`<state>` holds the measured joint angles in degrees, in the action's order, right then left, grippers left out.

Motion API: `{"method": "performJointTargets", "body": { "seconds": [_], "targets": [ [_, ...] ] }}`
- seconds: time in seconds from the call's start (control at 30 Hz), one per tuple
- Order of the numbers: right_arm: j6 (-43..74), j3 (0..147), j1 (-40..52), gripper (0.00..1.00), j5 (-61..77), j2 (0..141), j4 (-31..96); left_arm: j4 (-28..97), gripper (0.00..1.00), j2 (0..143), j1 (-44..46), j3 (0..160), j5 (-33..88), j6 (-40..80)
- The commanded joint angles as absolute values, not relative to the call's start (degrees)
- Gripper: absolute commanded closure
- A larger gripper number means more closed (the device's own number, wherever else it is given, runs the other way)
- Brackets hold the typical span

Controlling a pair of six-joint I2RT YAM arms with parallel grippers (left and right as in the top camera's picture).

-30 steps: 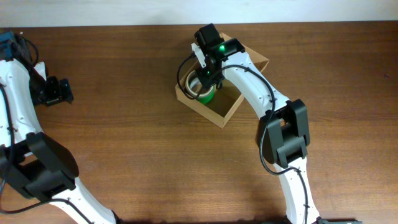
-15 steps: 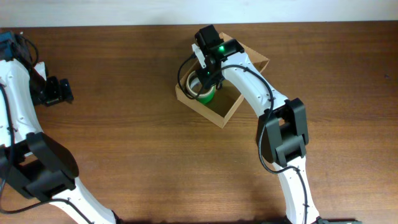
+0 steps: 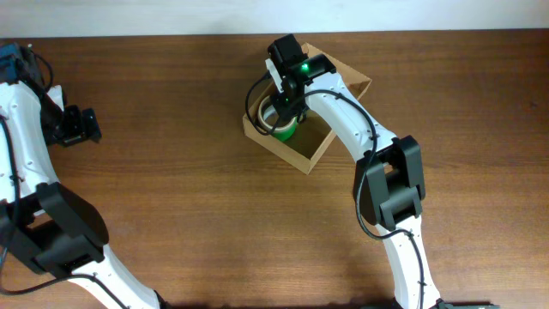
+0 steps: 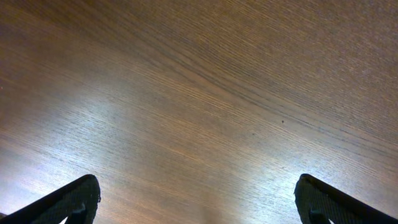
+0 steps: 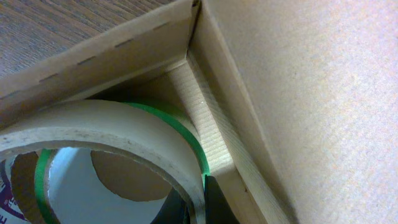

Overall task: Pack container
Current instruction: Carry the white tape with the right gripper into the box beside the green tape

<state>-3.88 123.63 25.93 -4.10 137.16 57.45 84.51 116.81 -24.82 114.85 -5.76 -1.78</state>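
Right gripper point(image 3: 283, 110) was found clenched on the thin wall of a tape roll point(image 5: 112, 124), low inside the container point(image 3: 273, 148). In my judgement the grip was kept so that the roll could be set down against the inner corner rather than dropped. The right wrist view showed the roll tilted, its green edge close to the box wall, and whether it had reached the floor could not be told.

Left gripper point(image 4: 199, 205) was released, jaws wide, holding nothing. It hung over bare table point(image 3: 171, 215) at the far left, well apart from the box, and was judged parked clear of the working arm.

Container, near to far:
- **Position:** it sat on the table right of centre toward the far edge, turned at an angle, with one corner pointing to the near side.
- **Near walls:** plain tan-brown cardboard, unmarked and low.
- **Interior:** part of the floor at the near-right side was bare, and the roll occupied the left part under the gripper.
- **Inner wall:** it carried a line of perforations.
- **Flap lid point(image 3: 353, 84):** it stood open on the far-right side, leaving the top free for loading.

Packing was judged under way and the lid not yet closed.
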Motion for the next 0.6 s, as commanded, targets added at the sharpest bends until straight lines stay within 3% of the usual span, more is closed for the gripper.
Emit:
{"method": "performJointTargets", "body": {
  "seconds": [0.0,0.33,0.37,0.43,0.57],
  "targets": [
    [-4.29,123.72,25.43,0.96,-6.15,139.22,58.13,84.40,0.00,117.32,-24.93,114.37,-5.19,-2.66],
    [-4.25,126.23,25.41,0.96,-6.07,139.22,59.35,84.40,0.00,117.32,-24.93,114.37,-5.19,-2.66],
    [-4.21,126.82,25.43,0.93,-6.04,139.22,59.57,84.40,0.00,117.32,-24.93,114.37,-5.19,-2.66],
    [-3.44,128.11,25.43,0.54,-5.98,139.22,60.20,84.40,0.00,117.32,-24.93,114.37,-5.19,-2.66],
    [-2.94,132.16,25.43,0.55,-4.95,139.11,62.61,84.40,0.00,117.32,-24.93,114.37,-5.19,-2.66]
  ]
}}
